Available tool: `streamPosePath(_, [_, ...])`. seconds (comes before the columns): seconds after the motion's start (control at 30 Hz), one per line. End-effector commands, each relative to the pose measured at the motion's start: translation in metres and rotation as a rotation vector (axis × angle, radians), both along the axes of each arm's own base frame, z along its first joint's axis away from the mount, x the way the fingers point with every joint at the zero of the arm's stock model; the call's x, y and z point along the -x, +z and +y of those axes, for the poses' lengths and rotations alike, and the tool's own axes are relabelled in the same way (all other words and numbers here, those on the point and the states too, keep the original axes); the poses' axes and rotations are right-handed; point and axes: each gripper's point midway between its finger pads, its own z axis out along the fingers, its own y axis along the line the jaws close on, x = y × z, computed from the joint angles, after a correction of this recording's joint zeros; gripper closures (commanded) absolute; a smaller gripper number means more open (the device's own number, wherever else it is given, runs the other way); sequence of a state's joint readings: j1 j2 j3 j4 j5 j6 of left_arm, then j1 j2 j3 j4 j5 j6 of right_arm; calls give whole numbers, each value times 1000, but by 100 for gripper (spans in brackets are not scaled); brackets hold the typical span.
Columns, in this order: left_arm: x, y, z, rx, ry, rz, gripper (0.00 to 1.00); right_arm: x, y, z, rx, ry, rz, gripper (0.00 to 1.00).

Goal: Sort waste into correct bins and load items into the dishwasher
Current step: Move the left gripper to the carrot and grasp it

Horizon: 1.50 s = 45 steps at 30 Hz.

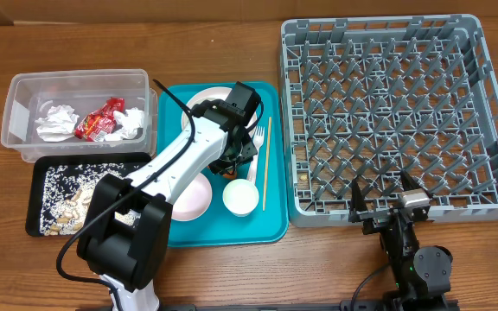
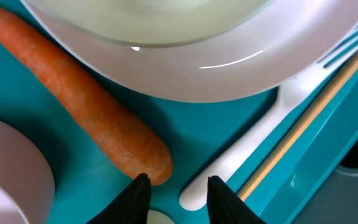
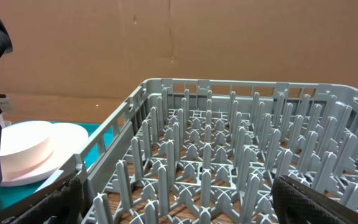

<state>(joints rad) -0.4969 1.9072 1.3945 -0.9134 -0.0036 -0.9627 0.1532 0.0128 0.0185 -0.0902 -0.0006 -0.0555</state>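
In clear tub (image 1: 14, 112), crumpled napkins (image 1: 56, 123), crinkled wrapper (image 1: 100, 119); on teal tray (image 1: 232, 230), glossy plate (image 2: 229, 68), rough carrot (image 2: 86, 106); left gripper (image 2: 177, 182) narrowly parted, right gripper (image 1: 379, 183) wide, both empty.

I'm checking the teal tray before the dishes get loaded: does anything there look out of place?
Yes: an orange carrot lies loose on the teal tray, between the plate and a pale bowl, near the white fork. It is food waste lying among dishes. The left gripper, narrowly parted, is at its blunt end.
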Motion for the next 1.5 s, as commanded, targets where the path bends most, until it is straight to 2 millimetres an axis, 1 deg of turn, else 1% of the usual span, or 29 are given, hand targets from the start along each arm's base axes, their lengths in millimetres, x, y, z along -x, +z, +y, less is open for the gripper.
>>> streamPosePath(0.0, [-5,3,4,-18,83,-18,68,0,-2,2,-4,9,-3,0])
streamPosePath(0.1, [-6,2,11,-51,112,-24,67,0,-2,2,-5,9,-3,0])
streamPosePath(0.2, [-1,2,21,-95,172,-11,67,0,-2,2,-4,9,-3,0])
streamPosePath(0.33, [1,2,27,-123,200,-12,61,0,-2,2,-4,9,-3,0])
streamPosePath(0.47, [2,1,27,-120,211,-11,59,0,-2,2,-4,9,-3,0])
streamPosePath(0.53, [3,-2,28,-120,230,-7,58,0,-2,2,-4,9,-3,0])
streamPosePath(0.73, [8,-22,30,-112,266,-11,58,0,-2,2,-4,9,-3,0])
streamPosePath(1.0, [10,-25,30,-111,265,-6,58,0,-2,2,-4,9,-3,0])
streamPosePath(1.07, [11,-26,31,-112,265,-4,56,0,-2,2,-4,9,-3,0])
streamPosePath(1.13, [10,-28,30,-108,265,-10,55,0,-2,2,-4,9,-3,0])
streamPosePath(1.3, [12,-37,30,-98,268,-17,56,0,-2,2,-4,9,-3,0])
streamPosePath(1.47, [11,-40,30,-92,269,-24,56,0,-2,2,-4,9,-3,0])
